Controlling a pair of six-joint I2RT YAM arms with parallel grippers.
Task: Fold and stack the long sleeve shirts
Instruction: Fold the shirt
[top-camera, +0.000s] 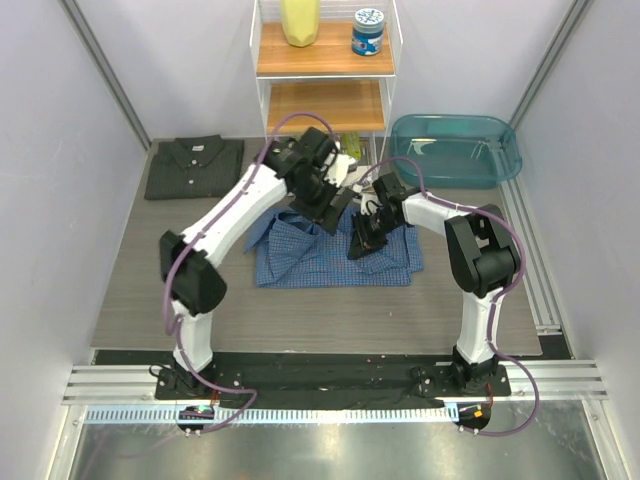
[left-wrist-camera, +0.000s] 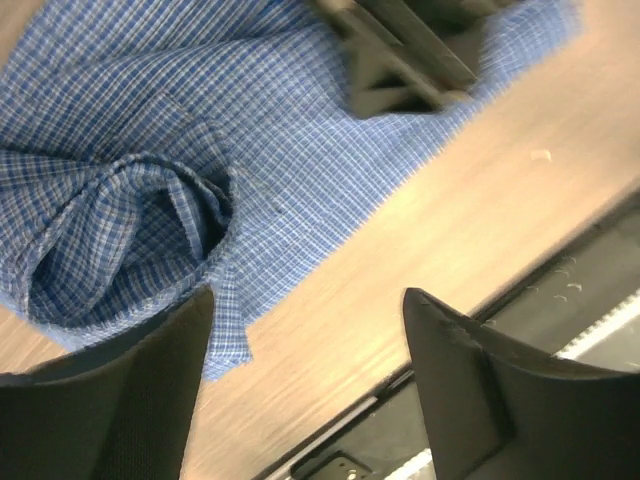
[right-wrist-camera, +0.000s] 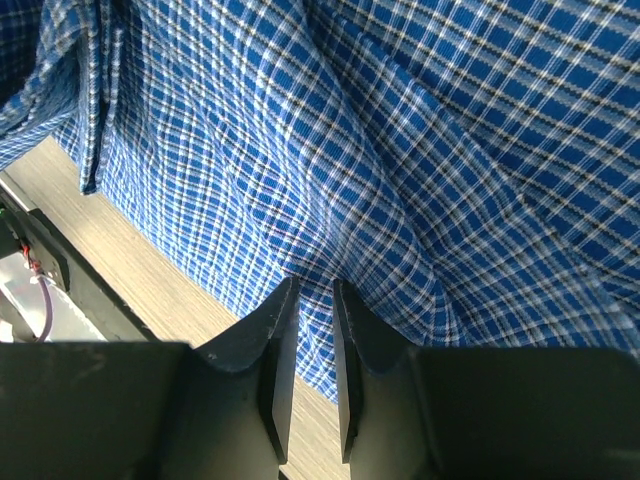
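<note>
A blue checked long sleeve shirt (top-camera: 305, 262) (left-wrist-camera: 260, 120) (right-wrist-camera: 420, 150) lies partly folded in the middle of the table. A dark grey long sleeve shirt (top-camera: 193, 167) lies folded at the back left. My left gripper (top-camera: 325, 203) (left-wrist-camera: 308, 295) hovers open over the blue shirt's back left part, where a bunched sleeve lies, with nothing between its fingers. My right gripper (top-camera: 362, 240) (right-wrist-camera: 315, 283) is down on the blue shirt's right half. Its jaws stand narrow, with nothing between them.
A teal plastic tub (top-camera: 455, 148) stands at the back right. A wooden shelf (top-camera: 322, 62) at the back holds a yellow object (top-camera: 300, 20) and a blue jar (top-camera: 368, 31). Grey walls close in both sides. A metal rail (top-camera: 330, 410) runs along the near edge.
</note>
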